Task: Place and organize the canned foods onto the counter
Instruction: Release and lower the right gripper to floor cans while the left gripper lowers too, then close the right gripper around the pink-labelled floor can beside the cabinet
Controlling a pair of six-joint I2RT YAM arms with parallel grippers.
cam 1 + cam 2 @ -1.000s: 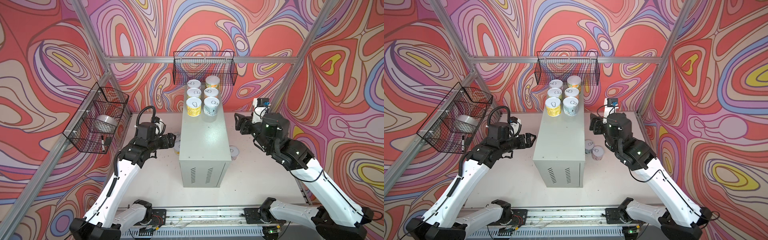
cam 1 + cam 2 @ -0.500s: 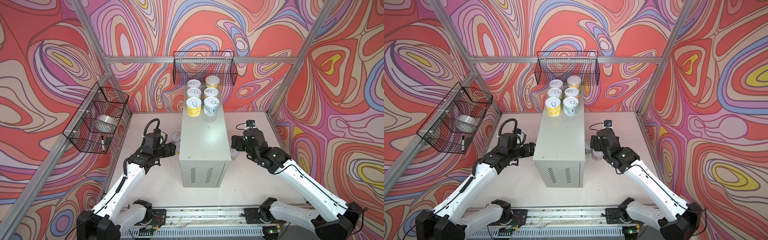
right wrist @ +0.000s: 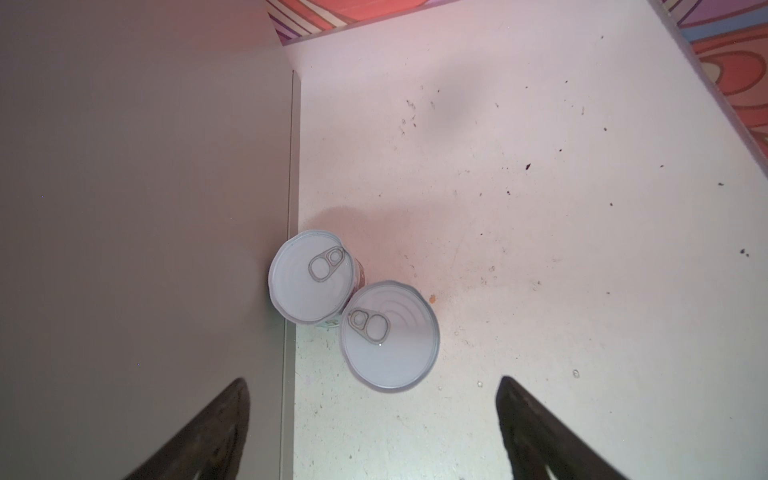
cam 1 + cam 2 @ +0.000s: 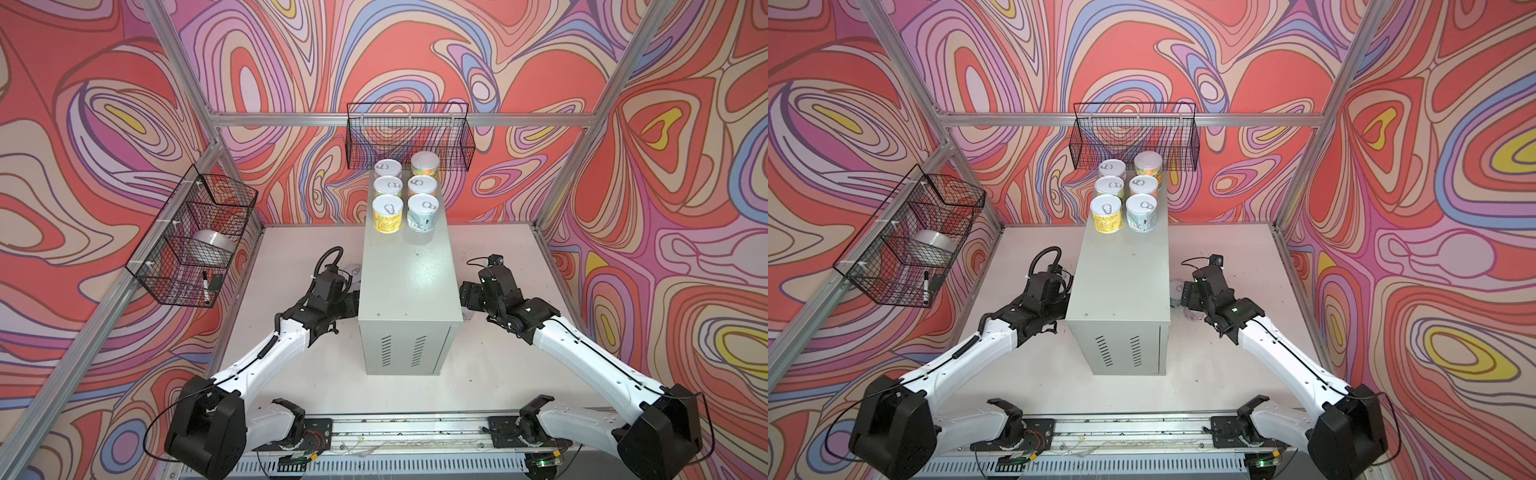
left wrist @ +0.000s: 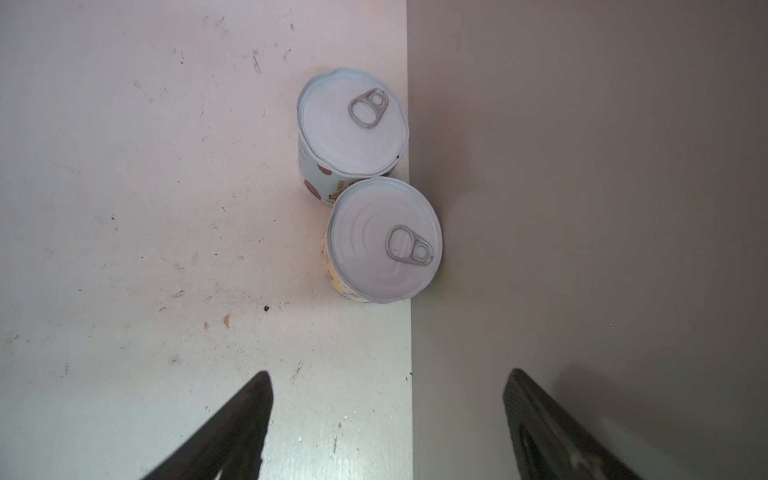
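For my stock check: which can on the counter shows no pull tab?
The back-right can on the counter, its lid plain; the other five show rings.

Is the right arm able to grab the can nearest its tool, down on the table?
Probably yes. The right tool is open just short of the nearer can, with bare table on its outer side. The second can sits right against it on the counter side, so one finger has little room.

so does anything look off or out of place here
The back-right can on the counter shows a plain top with no pull tab, unlike its five neighbours; possibly upside down. Four other cans stand on the table against its sides.
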